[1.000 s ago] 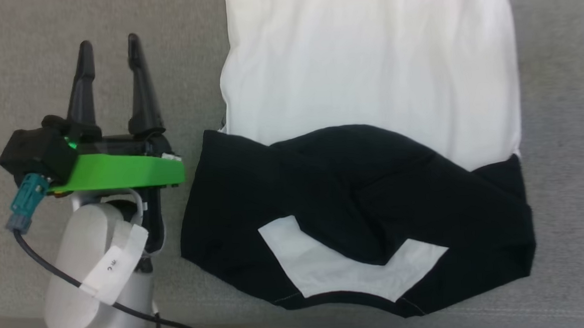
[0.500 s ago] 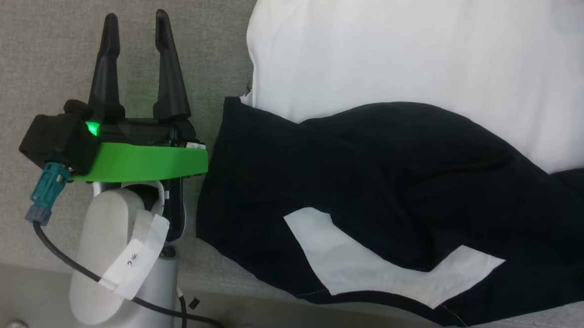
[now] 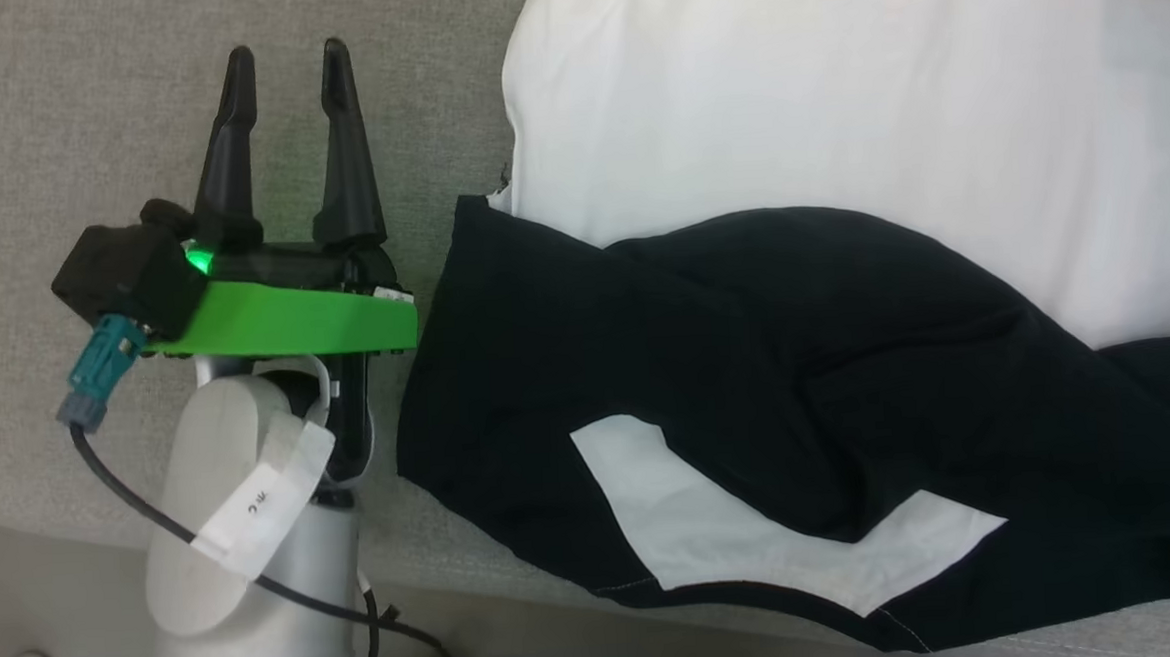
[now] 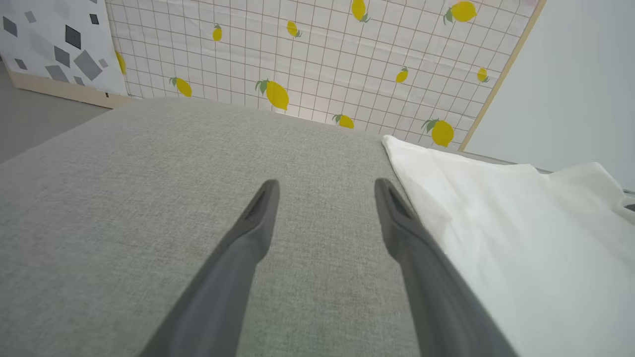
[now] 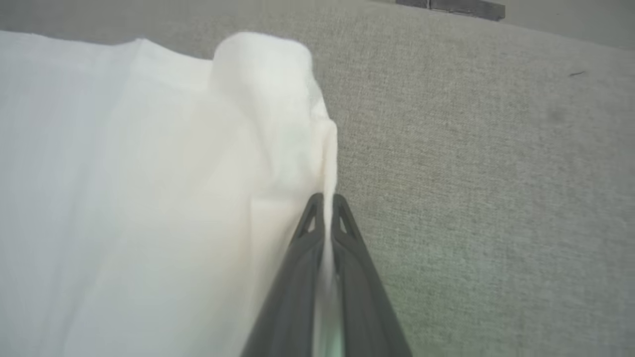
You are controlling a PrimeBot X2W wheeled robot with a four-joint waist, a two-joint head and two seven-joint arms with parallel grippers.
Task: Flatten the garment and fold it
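Observation:
The garment [image 3: 835,135] lies on the grey cushion [image 3: 53,116], white panel at the top, black panel [image 3: 747,360] crumpled over it near the front edge. My left gripper [image 3: 286,69] stands open over bare cushion just left of the garment; in the left wrist view the left gripper [image 4: 325,191] has its fingers apart, the white garment [image 4: 521,238] beside its right finger. In the right wrist view my right gripper [image 5: 326,201] is shut on the white edge of the garment [image 5: 149,198], a thin fold pinched between its fingers [image 5: 347,223].
The cushion's front edge [image 3: 518,582] runs along the bottom of the head view, with floor [image 3: 18,598] below it. A lemon-print grid panel [image 4: 307,54] stands behind the cushion. Bare cushion [image 5: 496,173] lies right of the right gripper.
The head camera has shifted, so the whole picture moved right and the garment's right side ran out of the picture. The left gripper has stayed open beside the garment.

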